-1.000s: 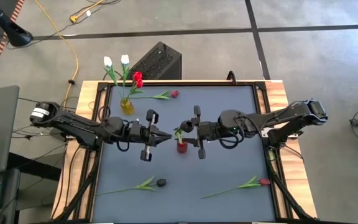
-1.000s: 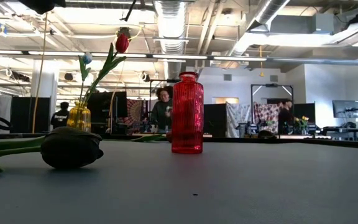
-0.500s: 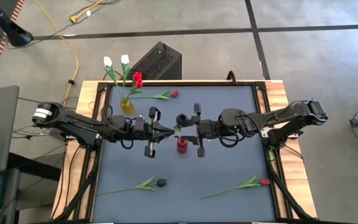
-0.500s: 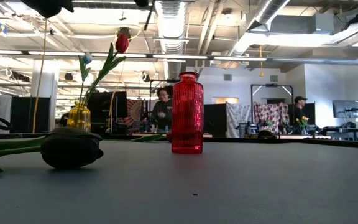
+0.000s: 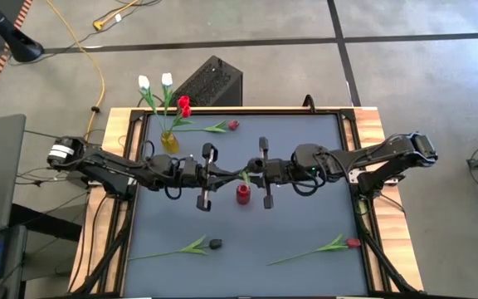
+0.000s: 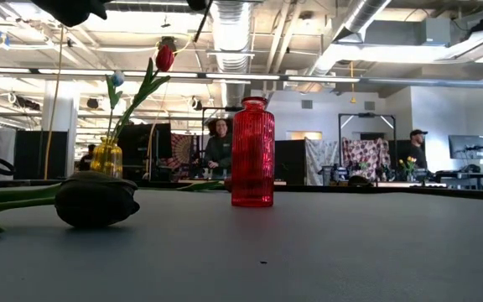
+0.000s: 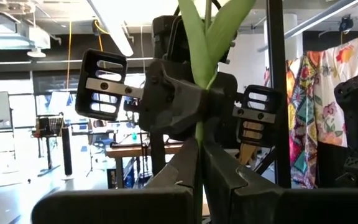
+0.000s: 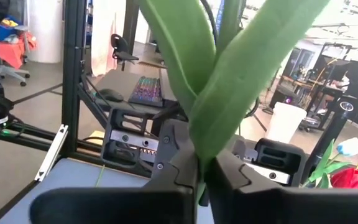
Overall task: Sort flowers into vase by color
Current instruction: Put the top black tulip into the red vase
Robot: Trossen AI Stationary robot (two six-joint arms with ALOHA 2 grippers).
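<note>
A flower (image 5: 243, 177) with a thin green stem and two long leaves (image 7: 210, 37) stands upright in the air above the red ribbed vase (image 5: 243, 195) at mid-table. My left gripper (image 5: 232, 174) reaches it from the table's left and my right gripper (image 5: 251, 172) from the right. Both are shut on it. Its head falls outside both wrist views. A yellow vase (image 5: 169, 141) at the far left holds white and red flowers. My left gripper pinches the stem (image 7: 197, 134) just below the leaves between its two fingers. The fingers come from the table's left, about level, and lie across the stem. The flower stands upright, clear of the table. My right gripper pinches the flower where the leaves (image 8: 199, 158) join the stem, between its two fingers. The fingers come level from the table's right, across the stem and opposite the left gripper's.
A black flower (image 5: 215, 243) lies near the front left, a red flower (image 5: 353, 243) near the front right, and another red flower (image 5: 232, 124) by the far edge. A black box (image 5: 210, 83) stands beyond the table.
My left gripper has carried the flower a little toward the table's right, up to my right gripper, keeping it upright. My right gripper has stayed in place and shut on the flower.
</note>
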